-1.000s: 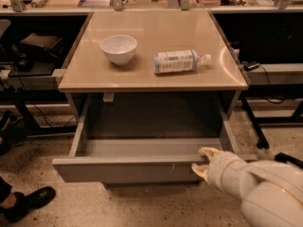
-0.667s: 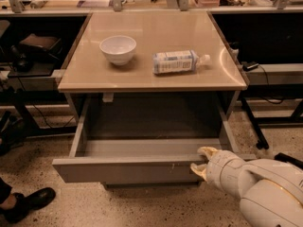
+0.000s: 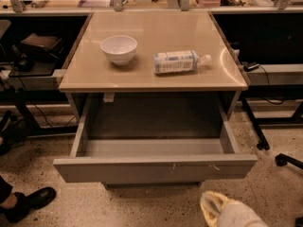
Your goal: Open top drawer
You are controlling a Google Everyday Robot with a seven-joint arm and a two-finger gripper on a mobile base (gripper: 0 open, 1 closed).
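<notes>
The top drawer [image 3: 142,168] is pulled far out from under the beige table top [image 3: 156,30]. Its flat grey front has small pale scratches right of centre, and its grey box interior is bare. My gripper [image 3: 211,207], wrapped in a pale cover, is at the bottom edge of the camera view, below and in front of the drawer's right end. It is apart from the drawer front. No lower drawers show.
A white bowl [image 3: 119,48] and a lying plastic bottle [image 3: 177,62] sit on the table top. A person's black shoe [image 3: 28,202] is on the floor at lower left. Desk legs and a caster [image 3: 282,160] stand at right.
My gripper has left the drawer's right front edge and moved back, away from it. The drawer stays pulled out.
</notes>
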